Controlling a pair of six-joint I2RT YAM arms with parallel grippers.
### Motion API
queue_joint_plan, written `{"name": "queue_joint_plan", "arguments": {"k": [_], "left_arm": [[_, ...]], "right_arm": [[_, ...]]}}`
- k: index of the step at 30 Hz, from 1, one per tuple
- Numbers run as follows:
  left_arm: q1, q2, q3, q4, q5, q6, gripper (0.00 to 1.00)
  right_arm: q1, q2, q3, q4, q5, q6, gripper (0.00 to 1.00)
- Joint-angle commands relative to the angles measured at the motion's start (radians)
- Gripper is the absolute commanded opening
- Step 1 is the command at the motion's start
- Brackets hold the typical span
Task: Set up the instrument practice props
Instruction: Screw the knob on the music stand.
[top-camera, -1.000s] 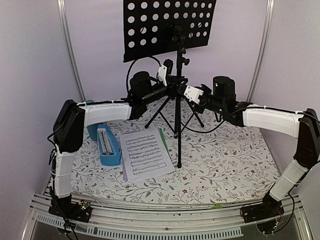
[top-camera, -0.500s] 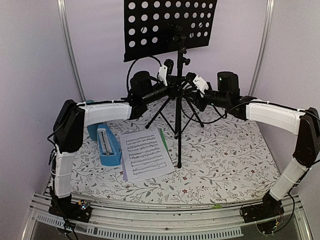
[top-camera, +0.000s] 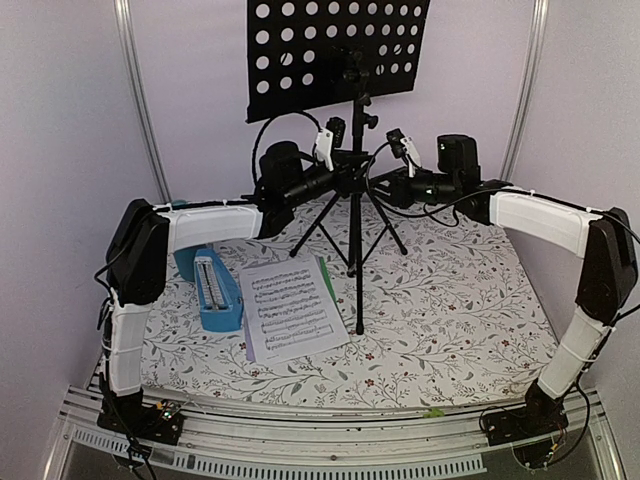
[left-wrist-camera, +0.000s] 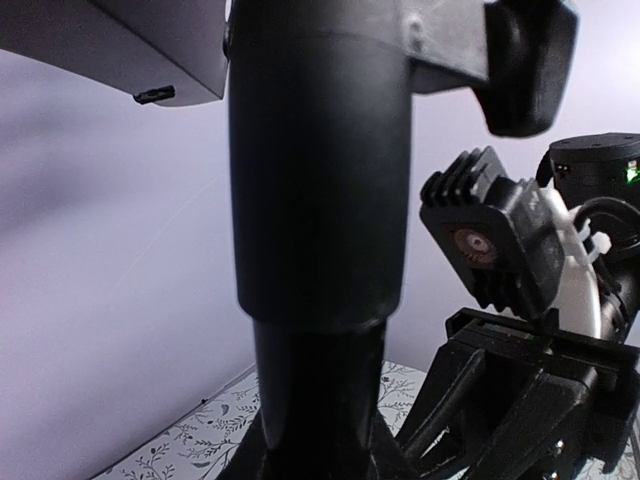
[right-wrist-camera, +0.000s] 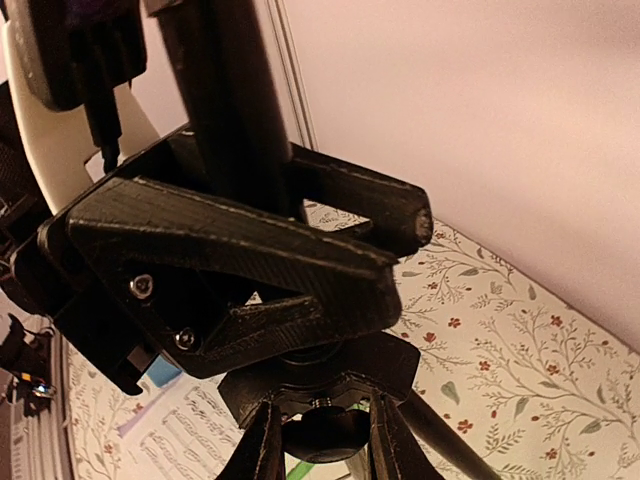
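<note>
**Status, both hands at the stand**

1. Left hand (top-camera: 347, 180): I read it as closed on the pole (left-wrist-camera: 318, 200) of the music stand (top-camera: 357, 250). In the right wrist view its fingers (right-wrist-camera: 240, 250) lie on either side of the pole and press against it. In the left wrist view the pole fills the space between the jaws.

2. Right hand (top-camera: 378, 182): it reaches the same pole from the opposite side, at about the same height and just beside the left hand. Its jaws stand narrow, closed on a black knob on the pole.

3. Music stand: it is upright. Its perforated panel (top-camera: 335, 50) sits tilted, well above both hands. Its tripod legs (top-camera: 320, 225) spread on the table (top-camera: 450, 300) below both hands.

4. Sheet-music pages (top-camera: 292, 308): they lie flat on the table, below the left hand and nearer the arm bases, close to the foot of the front leg.

5. Metronome (top-camera: 216, 290): it rests on the table just beside the pages, on their far side from the stand, under the left forearm.

6. Teal cup (top-camera: 185, 265): it sits directly behind the metronome, partly hidden by the left arm.
</note>
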Motion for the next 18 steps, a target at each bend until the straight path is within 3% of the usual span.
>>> {"name": "queue_joint_plan", "arguments": {"k": [1, 6, 8, 11, 18], "left_arm": [[-0.022, 0.004, 0.006, -0.055, 0.067, 0.011, 0.00], [-0.021, 0.003, 0.002, -0.050, 0.068, 0.011, 0.00], [-0.021, 0.002, -0.002, -0.047, 0.068, 0.008, 0.00], [-0.022, 0.002, -0.003, -0.043, 0.067, 0.005, 0.00], [-0.022, 0.005, -0.002, -0.040, 0.065, 0.000, 0.00]], "right_arm": [[-0.025, 0.022, 0.088, 0.054, 0.002, 0.265, 0.00], [-0.025, 0.022, 0.121, 0.005, 0.050, 0.370, 0.13], [-0.025, 0.020, 0.131, -0.013, 0.072, 0.378, 0.24], [-0.025, 0.018, 0.142, -0.036, 0.104, 0.371, 0.33], [-0.025, 0.033, 0.155, -0.069, 0.109, 0.368, 0.38]]}}
